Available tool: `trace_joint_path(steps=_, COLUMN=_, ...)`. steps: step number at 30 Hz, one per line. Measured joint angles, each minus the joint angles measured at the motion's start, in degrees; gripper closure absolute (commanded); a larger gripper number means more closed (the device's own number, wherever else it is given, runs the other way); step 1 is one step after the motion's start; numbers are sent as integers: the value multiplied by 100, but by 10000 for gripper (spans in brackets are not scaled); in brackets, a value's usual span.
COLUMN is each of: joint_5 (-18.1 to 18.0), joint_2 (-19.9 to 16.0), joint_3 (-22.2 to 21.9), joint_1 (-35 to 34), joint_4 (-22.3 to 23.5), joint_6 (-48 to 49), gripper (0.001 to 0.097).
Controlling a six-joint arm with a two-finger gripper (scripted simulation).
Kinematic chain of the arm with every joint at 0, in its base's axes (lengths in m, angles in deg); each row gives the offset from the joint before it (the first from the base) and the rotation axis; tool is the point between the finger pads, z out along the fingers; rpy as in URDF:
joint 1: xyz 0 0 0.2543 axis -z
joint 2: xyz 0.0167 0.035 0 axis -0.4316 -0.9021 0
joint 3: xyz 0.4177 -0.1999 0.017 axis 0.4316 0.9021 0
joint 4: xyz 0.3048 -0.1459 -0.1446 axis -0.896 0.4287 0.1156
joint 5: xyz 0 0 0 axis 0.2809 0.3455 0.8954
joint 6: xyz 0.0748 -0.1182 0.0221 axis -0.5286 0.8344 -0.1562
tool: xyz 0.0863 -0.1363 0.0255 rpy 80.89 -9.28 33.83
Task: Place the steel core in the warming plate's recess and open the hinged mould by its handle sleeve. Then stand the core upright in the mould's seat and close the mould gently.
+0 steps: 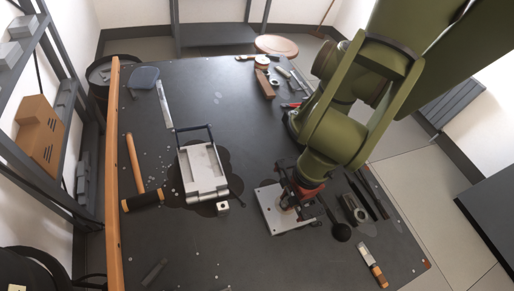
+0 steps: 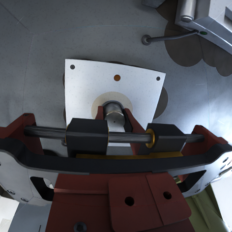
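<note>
The steel core [image 2: 113, 115] is partly hidden between my fingers; it is a short grey cylinder standing upright over the round recess [image 2: 111, 105] of the white warming plate [image 1: 279, 209]. The plate lies on the near right part of the dark bench, and an orange dot [image 2: 117, 78] marks its left edge. The hinged mould [image 1: 201, 169] lies closed and flat to the left of the plate, with its dark blue handle sleeve [image 1: 193, 128] at its far end and its hinge barrels toward the near side. My gripper [image 2: 113, 118] is closed around the steel core.
A small steel cube [image 1: 223, 208] sits just in front of the mould. A mallet [image 1: 139, 180] lies left of the mould, a black ladle [image 1: 341, 230] and other tools right of the plate. An orange rail [image 1: 113, 173] bounds the left edge.
</note>
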Motion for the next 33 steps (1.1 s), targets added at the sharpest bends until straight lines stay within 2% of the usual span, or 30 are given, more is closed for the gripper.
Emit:
trace_joint_path(steps=6, joint_5=0, joint_2=-1, joint_3=1, joint_1=0, joint_4=0, joint_6=0, gripper=966)
trace_joint_path(steps=28, joint_5=-1, joint_2=-2, joint_3=0, joint_1=0, joint_4=0, joint_6=0, gripper=526)
trace_joint_path(steps=33, joint_5=-1, joint_2=-1, joint_3=0, joint_1=0, joint_4=0, joint_6=0, gripper=526)
